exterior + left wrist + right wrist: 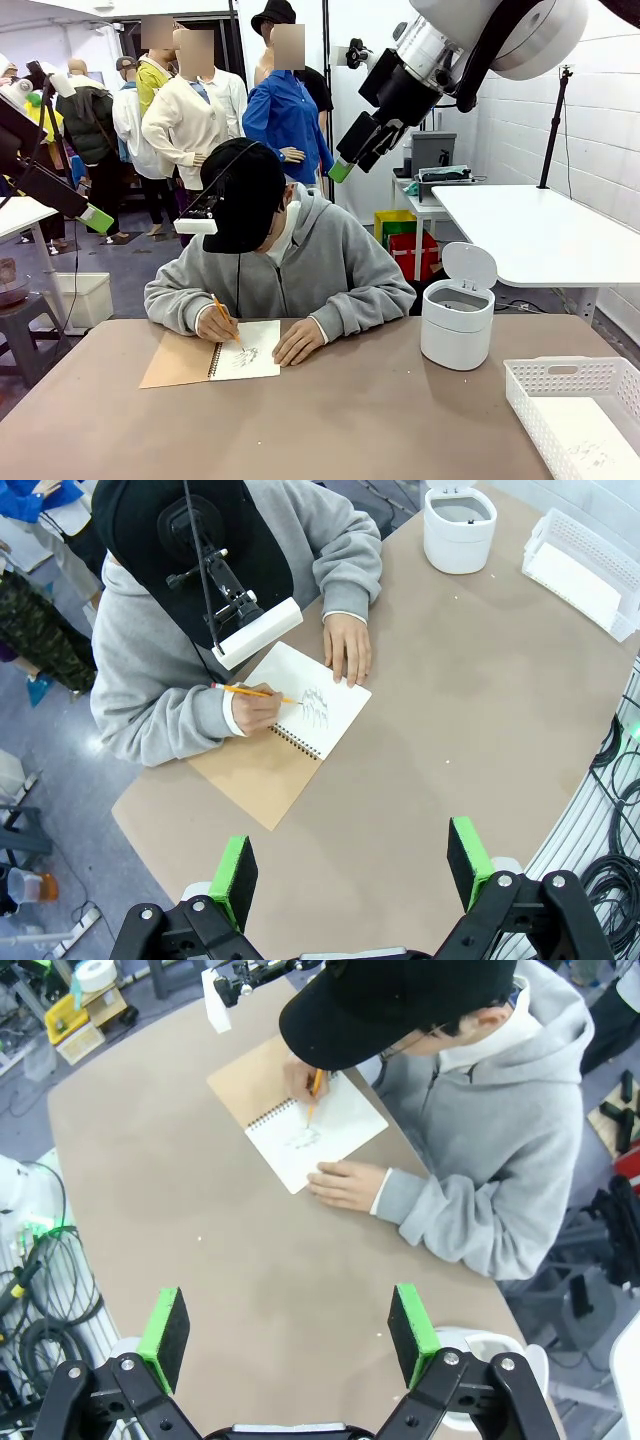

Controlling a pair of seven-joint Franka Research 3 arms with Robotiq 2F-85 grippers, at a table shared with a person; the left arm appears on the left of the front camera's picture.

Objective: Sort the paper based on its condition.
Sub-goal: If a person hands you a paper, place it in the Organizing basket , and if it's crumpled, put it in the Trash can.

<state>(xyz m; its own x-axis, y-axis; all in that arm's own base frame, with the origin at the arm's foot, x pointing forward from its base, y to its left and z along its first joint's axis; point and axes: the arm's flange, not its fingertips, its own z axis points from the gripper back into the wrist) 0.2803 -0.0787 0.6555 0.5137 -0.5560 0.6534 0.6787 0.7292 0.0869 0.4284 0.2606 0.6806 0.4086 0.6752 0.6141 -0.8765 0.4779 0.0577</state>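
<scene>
Across the table a person's hand (217,322) pencils the paper (247,350)

matt tan table (330,420), white plastic basket (575,400)

pencil (222,312), white bin (457,320), white basket (580,405)

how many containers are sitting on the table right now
2: a white lidded bin with its lid up, at the person's side on the robot's right, and a white perforated tray at the near right corner.
</scene>
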